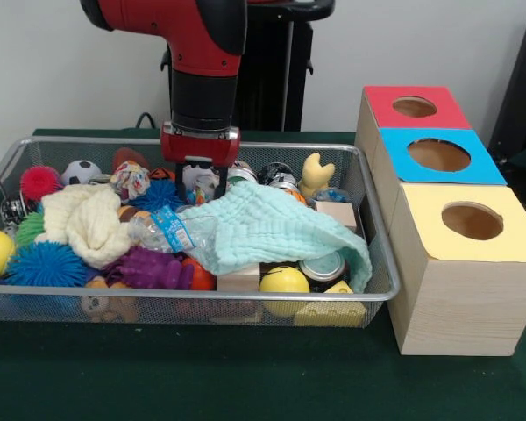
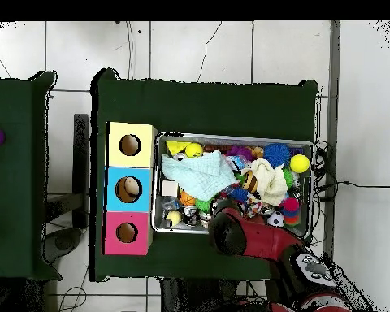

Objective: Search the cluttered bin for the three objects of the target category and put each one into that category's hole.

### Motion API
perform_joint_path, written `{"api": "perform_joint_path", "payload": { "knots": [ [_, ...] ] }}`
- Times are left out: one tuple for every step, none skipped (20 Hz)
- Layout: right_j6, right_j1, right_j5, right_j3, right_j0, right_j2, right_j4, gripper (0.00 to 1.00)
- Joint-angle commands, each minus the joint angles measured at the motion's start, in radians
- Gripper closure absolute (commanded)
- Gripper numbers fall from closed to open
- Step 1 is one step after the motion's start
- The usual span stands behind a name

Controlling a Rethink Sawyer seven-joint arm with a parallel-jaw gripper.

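A: Where's the gripper [image 1: 202,186]?
B: Down in the wire bin [image 1: 379,289], back middle, just behind the mint cloth [image 1: 272,228]. The fingers are open.
A: Holes?
B: Red box [image 1: 412,107], blue box [image 1: 438,155], yellow box [image 1: 469,224] stand in a row on the bench [image 1: 202,377] beside the bin. Target category unclear.

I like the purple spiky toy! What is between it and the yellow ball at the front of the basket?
In the front view, an orange ball and a wooden block lie between the purple spiky toy and the yellow ball.
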Motion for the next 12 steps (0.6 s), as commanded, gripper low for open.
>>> {"api": "perform_joint_path", "payload": {
  "knots": [
    [0.212,0.017,-0.072,0.017,0.023,0.069,0.028,0.00],
    [0.213,0.016,-0.069,0.018,0.020,0.073,0.029,0.00],
    [0.212,0.008,-0.058,0.020,0.023,0.071,0.034,0.00],
    [0.214,0.005,-0.056,0.023,0.025,0.070,0.036,0.00],
    [0.216,-0.008,-0.047,0.030,0.025,0.070,0.040,0.00],
    [0.218,-0.017,-0.046,0.036,0.026,0.069,0.041,0.00],
    [0.218,-0.035,-0.032,0.044,0.028,0.068,0.045,0.00],
    [0.218,-0.043,-0.020,0.044,0.029,0.069,0.049,0.00],
    [0.218,-0.055,-0.008,0.047,0.033,0.067,0.055,0.00],
    [0.216,-0.064,0.002,0.050,0.033,0.068,0.057,0.00],
    [0.214,-0.072,0.013,0.053,0.032,0.070,0.060,0.00],
    [0.212,-0.081,0.024,0.057,0.032,0.072,0.063,0.00]
  ]
}}
